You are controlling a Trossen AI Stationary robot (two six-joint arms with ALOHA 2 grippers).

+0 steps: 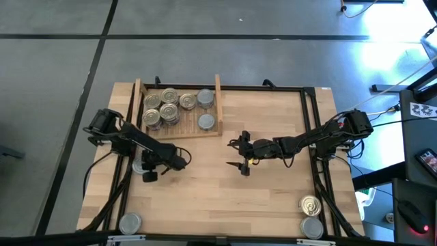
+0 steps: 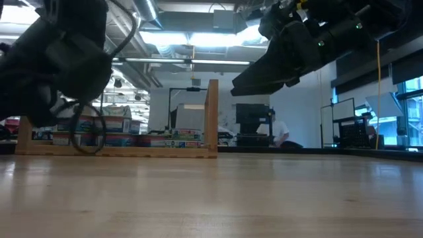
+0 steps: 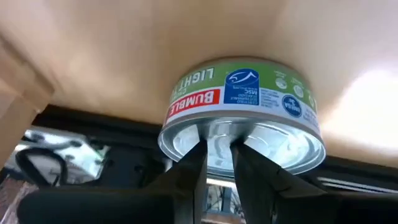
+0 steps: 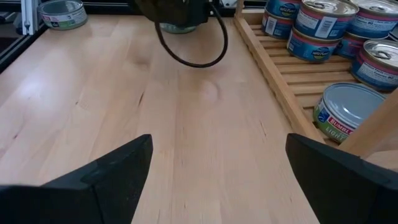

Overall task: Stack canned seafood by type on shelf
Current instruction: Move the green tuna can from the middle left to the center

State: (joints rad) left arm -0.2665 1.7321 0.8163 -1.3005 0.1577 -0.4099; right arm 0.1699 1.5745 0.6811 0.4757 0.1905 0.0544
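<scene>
The light-wood shelf (image 1: 179,128) stands at the table's far left and holds several tins: golden-topped ones (image 1: 169,97) at its left, two grey-topped ones (image 1: 205,100) at its right. My left gripper (image 1: 149,171) is near the table's left edge, at a green-labelled grey-topped tin (image 3: 242,93) that stands on the table. Its fingers are nearly together, with their tips over the tin's grey top. My right gripper (image 1: 244,154) hangs open and empty over the table's middle; its spread fingers show in its wrist view (image 4: 217,180). My left gripper's fingers (image 3: 198,163) lie close together over the tin's grey top (image 3: 217,134), reaching in past its near rim. I cannot tell whether they touch it. The tin stands on the table.
Loose tins stand near the front edge: a grey-topped one (image 1: 130,222) at the left, and a golden-topped one (image 1: 311,203) and a grey-topped one (image 1: 312,227) at the right. The shelf's upright side board (image 2: 213,118) rises right of the stored tins. A black frame (image 1: 308,123) borders the table.
</scene>
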